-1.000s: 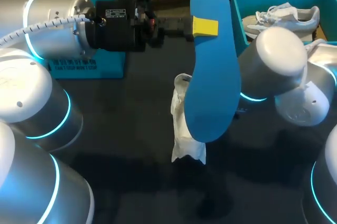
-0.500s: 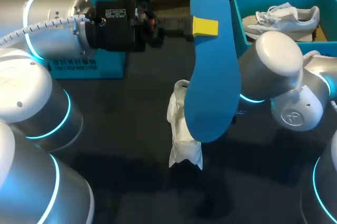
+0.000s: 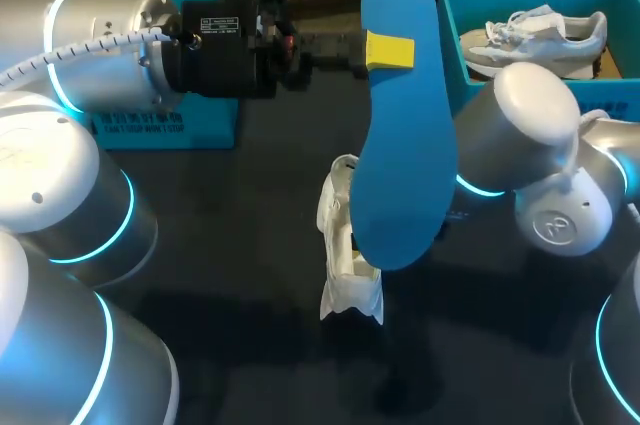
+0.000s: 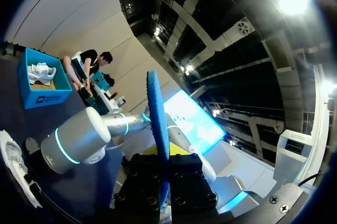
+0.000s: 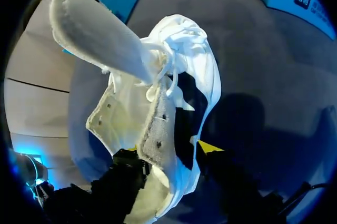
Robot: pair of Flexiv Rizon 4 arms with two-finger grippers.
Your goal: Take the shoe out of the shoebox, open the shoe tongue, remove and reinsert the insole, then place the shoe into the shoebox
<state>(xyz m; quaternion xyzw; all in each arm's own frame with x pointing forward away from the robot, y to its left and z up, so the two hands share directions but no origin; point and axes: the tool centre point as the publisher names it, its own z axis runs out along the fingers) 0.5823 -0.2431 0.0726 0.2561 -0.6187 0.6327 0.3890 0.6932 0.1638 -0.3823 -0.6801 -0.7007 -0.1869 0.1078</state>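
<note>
My left gripper (image 3: 386,50) is shut on a blue insole (image 3: 400,145) and holds it upright, high over the table's middle. In the left wrist view the insole (image 4: 157,124) stands edge-on between the fingers of that gripper (image 4: 163,179). A white shoe (image 3: 345,245) stands on the dark table, partly hidden behind the insole. My right arm (image 3: 520,135) comes in beside it, its gripper hidden in the head view. In the right wrist view my right gripper (image 5: 168,155) stands open around the side wall of the shoe (image 5: 152,113), whose tongue (image 5: 97,39) is pulled up.
A teal shoebox (image 3: 455,5) at the back right holds a second white shoe (image 3: 540,35). Another teal box (image 3: 165,125) sits at the back left under my left arm. The left wrist view shows the shoebox (image 4: 39,95) far off.
The white shoe has shifted a little to the left and toward the front. My right arm's wrist has turned and dropped slightly. The left arm and insole have stayed still.
</note>
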